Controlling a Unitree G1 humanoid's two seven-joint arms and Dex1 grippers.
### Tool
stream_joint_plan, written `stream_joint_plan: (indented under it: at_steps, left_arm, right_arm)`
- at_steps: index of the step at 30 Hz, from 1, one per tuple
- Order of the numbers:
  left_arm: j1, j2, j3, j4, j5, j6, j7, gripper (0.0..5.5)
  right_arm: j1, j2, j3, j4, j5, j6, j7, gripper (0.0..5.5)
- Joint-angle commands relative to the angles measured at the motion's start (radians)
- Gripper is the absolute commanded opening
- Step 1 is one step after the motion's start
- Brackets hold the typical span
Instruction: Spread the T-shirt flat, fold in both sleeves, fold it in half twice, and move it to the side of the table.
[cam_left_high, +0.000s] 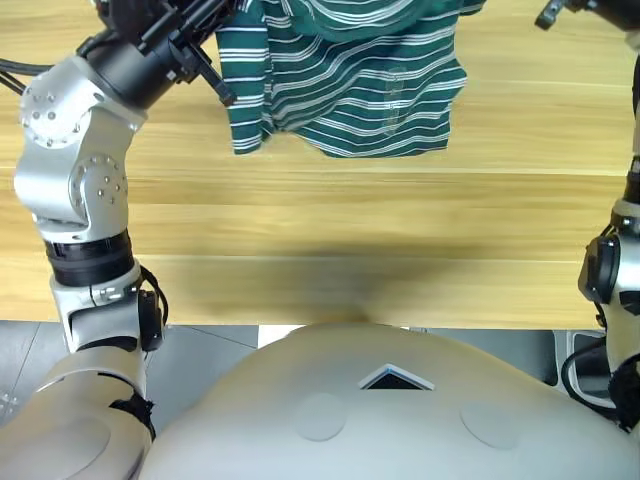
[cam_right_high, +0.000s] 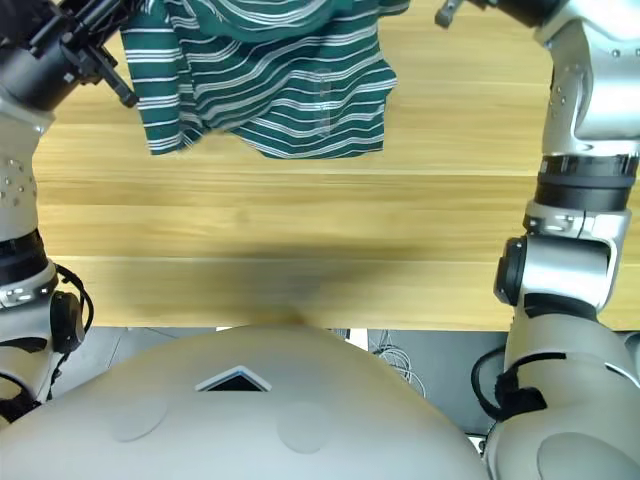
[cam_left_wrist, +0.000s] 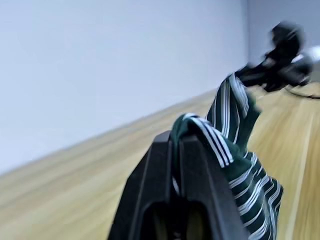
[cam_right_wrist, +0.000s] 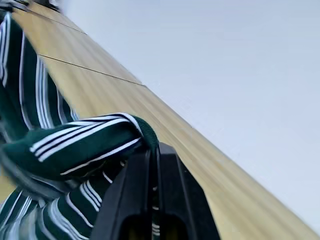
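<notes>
The T-shirt (cam_left_high: 345, 90), dark green with white stripes, hangs bunched above the far part of the wooden table (cam_left_high: 320, 230), held up between both arms. My left gripper (cam_left_wrist: 176, 150) is shut on a fold of the T-shirt (cam_left_wrist: 215, 140). In the left wrist view the right gripper (cam_left_wrist: 280, 65) shows farther off, holding the other end of the cloth. My right gripper (cam_right_wrist: 152, 155) is shut on a rolled edge of the T-shirt (cam_right_wrist: 80, 142). The shirt's lower hem dangles just over the tabletop.
The table's near edge (cam_left_high: 320, 325) runs across in front of me, with grey floor below it. A pale wall (cam_left_wrist: 100, 60) stands beyond the table's far side. Bare wood lies between the hanging shirt and the near edge.
</notes>
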Motion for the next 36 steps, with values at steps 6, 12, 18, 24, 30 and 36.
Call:
stream_joint_plan:
  at_steps: [6,12,18,24,30,36]
  left_arm:
    - [-1.507,0.215,-0.082,1.317,0.467,-0.304,0.655,0.0]
    - [-1.602,0.174,-0.136,1.374,0.531,-0.331,0.618,0.0]
    - [-1.446,0.024,-0.182,1.438,0.61,-0.373,0.481,0.0]
    - [-0.883,-0.228,-0.268,1.469,0.706,-0.492,0.222,0.0]
    - [0.122,-0.129,-0.4,0.947,0.582,-0.761,-0.282,0.0]
    - [0.481,0.248,0.014,0.156,0.076,-0.519,-0.473,0.0]
  right_arm:
    - [-1.326,0.052,0.157,0.932,-0.453,-0.206,-0.684,0.04]
    - [-1.246,0.081,0.155,0.978,-0.467,-0.234,-0.634,0.04]
    - [-0.942,0.186,0.182,1.027,-0.519,-0.279,-0.552,0.04]
    - [-0.481,0.287,0.104,1.037,-0.466,-0.361,-0.423,0.04]
    - [0.354,0.141,0.02,0.519,-0.216,-0.656,-0.029,0.04]
    - [0.594,-0.06,-0.141,0.101,0.014,-0.583,0.127,0.04]
